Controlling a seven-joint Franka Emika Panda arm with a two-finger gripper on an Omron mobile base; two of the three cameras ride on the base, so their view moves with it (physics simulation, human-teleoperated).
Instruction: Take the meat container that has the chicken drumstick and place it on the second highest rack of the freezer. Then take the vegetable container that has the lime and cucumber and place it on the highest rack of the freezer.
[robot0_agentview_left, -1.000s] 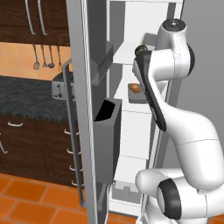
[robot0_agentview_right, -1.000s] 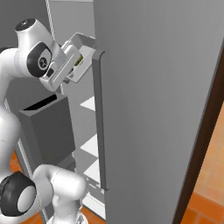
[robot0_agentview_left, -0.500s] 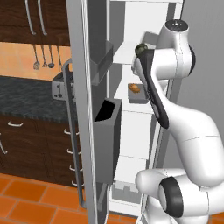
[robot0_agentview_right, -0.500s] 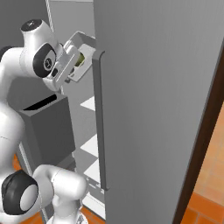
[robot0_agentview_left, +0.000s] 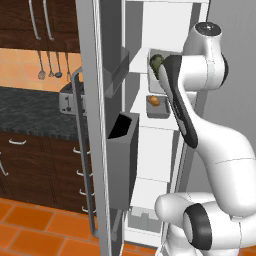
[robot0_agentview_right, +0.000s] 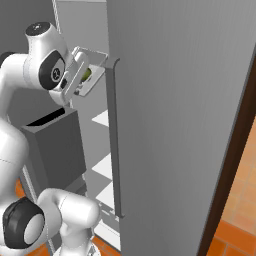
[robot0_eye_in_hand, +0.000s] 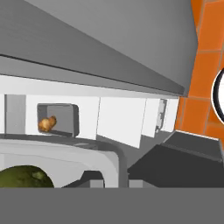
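Left base view: the freezer (robot0_agentview_left: 165, 125) stands open, its grey door (robot0_agentview_left: 95, 125) swung out to the left with two grey door bins (robot0_agentview_left: 122, 165) hanging on the inner side. The white arm (robot0_agentview_left: 200, 100) reaches up into the white interior, and near its wrist a grey vegetable container (robot0_agentview_left: 156, 70) sits up at the highest rack (robot0_agentview_left: 142, 61), with something dark green — probably the cucumber (robot0_agentview_left: 157, 62) — showing at its rim. Just below, on the second highest rack (robot0_agentview_left: 155, 122), rests the grey meat container (robot0_agentview_left: 159, 107) with the orange-brown chicken drumstick (robot0_agentview_left: 155, 101) inside. In the right base view the hand (robot0_agentview_right: 76, 75) is beside the tilted pale edge of the vegetable container (robot0_agentview_right: 95, 75), with a spot of yellow-green, perhaps the lime (robot0_agentview_right: 86, 75), showing behind it. The fingers are hidden by the tray and the wrist, but the hand is pressed nearly together, apparently pinching the container's wall. In the hand view the curved grey rim of the vegetable container (robot0_eye_in_hand: 109, 153) crosses the lower left with a dark green lump (robot0_eye_in_hand: 26, 177) inside it, and farther off the meat container (robot0_eye_in_hand: 59, 119) holds the drumstick (robot0_eye_in_hand: 47, 124) against white shelving. Left of the fridge, the left base view shows a dark countertop (robot0_agentview_left: 35, 112) with a toaster (robot0_agentview_left: 70, 97) — utensils (robot0_agentview_left: 50, 65) hang on the orange wall above, and dark drawers (robot0_agentview_left: 40, 170) stand over an orange tiled floor (robot0_agentview_left: 35, 225).
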